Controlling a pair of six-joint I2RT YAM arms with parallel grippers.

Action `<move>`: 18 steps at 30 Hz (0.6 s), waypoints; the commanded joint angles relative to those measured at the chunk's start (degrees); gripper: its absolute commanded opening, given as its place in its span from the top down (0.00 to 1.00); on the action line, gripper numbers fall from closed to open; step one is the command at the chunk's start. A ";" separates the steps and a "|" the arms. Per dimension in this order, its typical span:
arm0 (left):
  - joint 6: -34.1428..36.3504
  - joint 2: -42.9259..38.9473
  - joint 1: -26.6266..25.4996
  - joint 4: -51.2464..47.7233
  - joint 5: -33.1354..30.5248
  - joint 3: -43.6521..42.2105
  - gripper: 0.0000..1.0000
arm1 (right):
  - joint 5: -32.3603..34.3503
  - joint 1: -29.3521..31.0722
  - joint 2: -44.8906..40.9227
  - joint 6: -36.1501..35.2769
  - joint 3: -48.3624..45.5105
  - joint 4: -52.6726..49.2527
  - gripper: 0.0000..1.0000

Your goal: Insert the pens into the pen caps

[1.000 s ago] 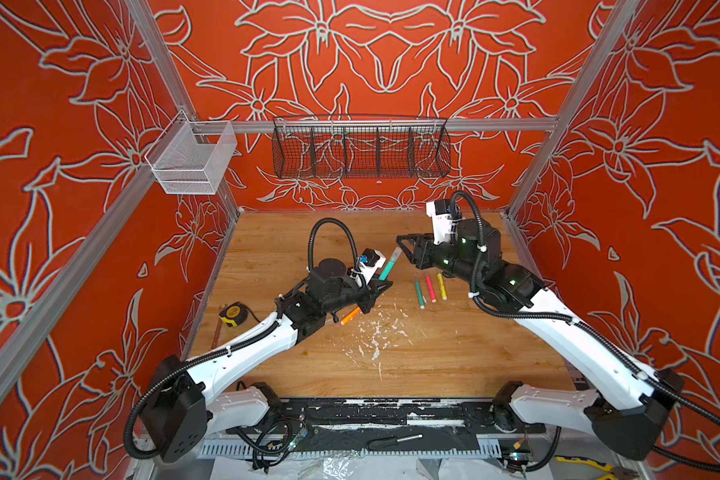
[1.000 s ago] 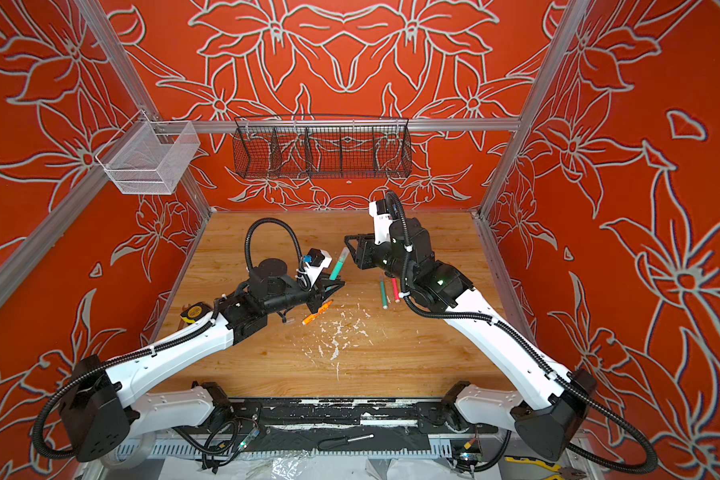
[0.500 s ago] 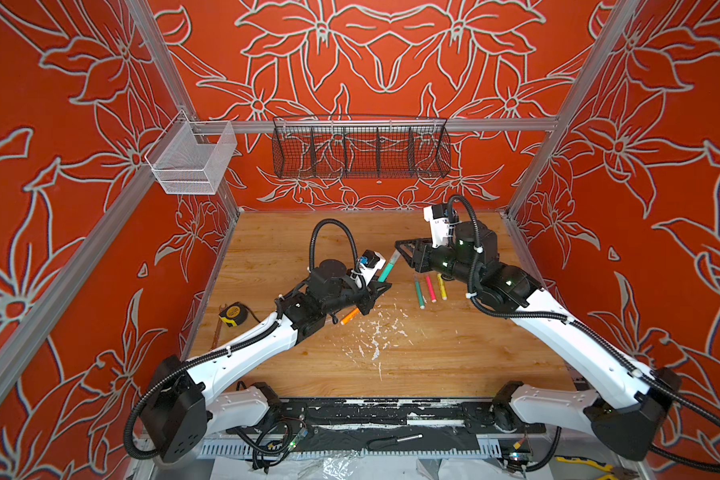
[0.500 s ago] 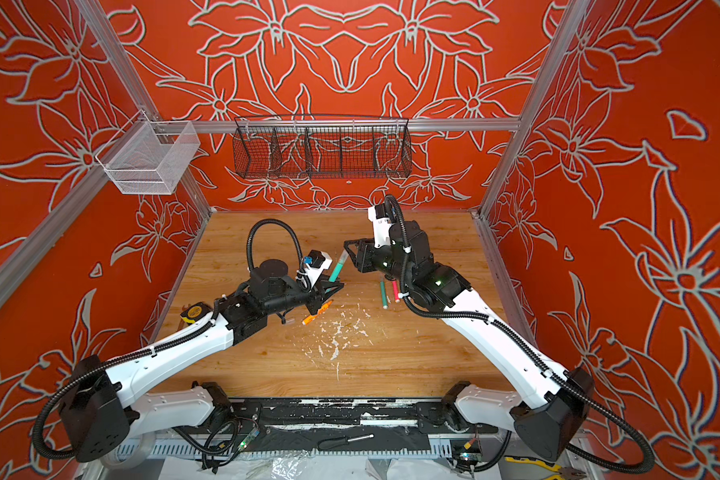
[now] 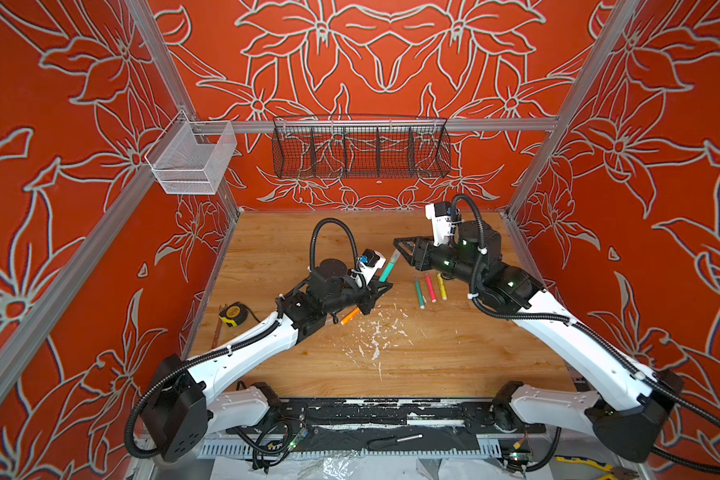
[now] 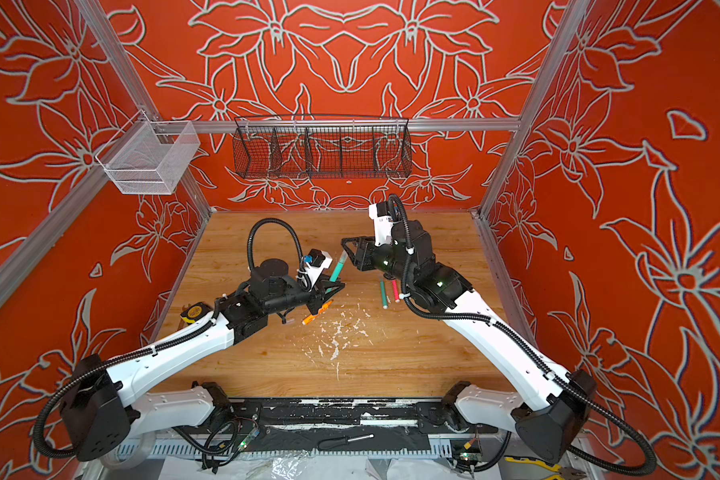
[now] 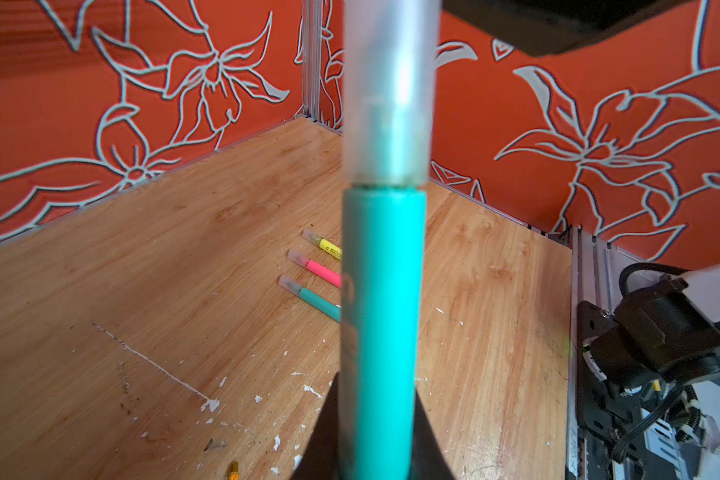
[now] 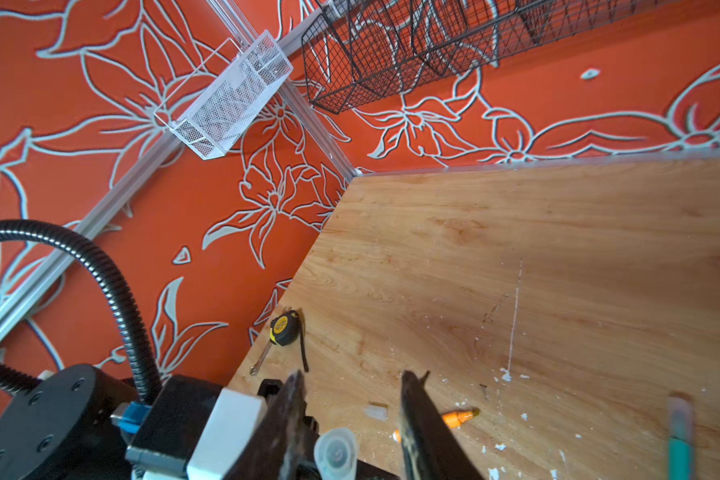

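My left gripper [image 5: 376, 291] [image 6: 328, 291] [image 7: 375, 432] is shut on a teal pen [image 5: 386, 270] [image 6: 336, 268] [image 7: 381, 311], which tilts up off the table. A clear pen cap [image 5: 394, 257] [image 7: 389, 104] [image 8: 336, 455] sits on that pen's upper end. My right gripper [image 5: 399, 247] [image 6: 347, 247] [image 8: 354, 376] is open, and the cap's end stands between its jaws with a gap on each side. A teal pen [image 5: 419, 293], a pink pen [image 5: 430, 289] and a yellow pen [image 5: 441, 286] lie capped in a row. An orange pen [image 5: 350, 316] [image 8: 456, 417] lies uncapped beside a loose pen cap [image 8: 376, 411].
A yellow tape measure [image 5: 233, 311] lies at the table's left edge. White paint flecks [image 5: 375, 332] dot the middle of the wooden table [image 5: 454, 365]. A black wire basket [image 5: 360, 149] and a white mesh basket [image 5: 192, 162] hang on the walls. A screwdriver [image 5: 395, 439] lies below the front edge.
My right gripper has shifted slightly at the capped end of the held pen. The left arm and its pen have stayed where they were.
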 commanded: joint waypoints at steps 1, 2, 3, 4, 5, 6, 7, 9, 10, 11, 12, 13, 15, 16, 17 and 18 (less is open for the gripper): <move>-0.49 0.19 -0.28 0.55 0.84 1.82 1.00 | -2.89 -0.08 0.42 2.29 -0.95 2.39 0.65; -0.51 0.22 -0.31 0.56 0.89 1.83 1.00 | -3.09 -0.08 0.44 2.34 -1.04 2.47 0.67; -0.51 0.20 -0.32 0.54 1.04 1.83 1.00 | -3.08 -0.01 0.61 2.33 -1.13 2.27 0.68; -0.56 0.19 -0.32 0.54 1.12 1.87 1.00 | -3.08 -0.08 0.76 2.30 -1.13 2.09 0.71; -0.60 0.28 -0.32 0.56 1.11 1.90 1.00 | -3.28 -0.08 0.75 2.45 -1.28 2.18 0.72; -0.60 0.29 -0.32 0.48 1.07 1.98 1.00 | -3.60 -0.07 0.79 2.68 -1.39 2.39 0.72; -0.69 0.25 -0.32 0.40 0.93 2.07 1.00 | -3.95 -0.08 0.95 2.73 -1.39 2.36 0.73; -0.86 0.27 -0.32 0.38 0.90 2.08 1.00 | -4.52 -0.08 1.14 2.75 -1.39 2.06 0.74; -1.03 0.25 -0.32 0.38 0.96 2.14 1.00 | -4.57 -0.07 1.23 2.75 -1.52 1.83 0.74; -1.19 0.25 -0.32 0.38 0.98 2.20 1.00 | -4.69 -0.08 1.23 2.76 -1.72 1.82 0.74; -1.28 0.35 -0.32 0.34 0.98 2.40 1.00 | -4.75 -0.02 1.23 2.80 -2.07 1.76 0.75; -1.43 0.47 -0.32 0.23 0.94 2.49 1.00 | -4.80 -0.01 1.23 2.72 -2.39 1.59 0.76; -1.63 0.60 -0.32 -0.08 1.06 2.85 1.00 | -4.80 -0.02 1.23 2.63 -2.86 1.21 0.80; -1.83 0.77 -0.32 -0.35 1.15 3.14 1.00 | -4.68 0.00 1.15 2.53 -3.21 1.22 0.82; -2.07 0.86 -0.32 -0.49 1.36 3.39 1.00 | -4.48 0.01 0.99 2.42 -3.45 1.18 0.85; -2.43 0.95 -0.32 -0.66 1.43 3.62 1.00 | -4.45 -0.03 0.82 2.33 -3.75 1.20 0.87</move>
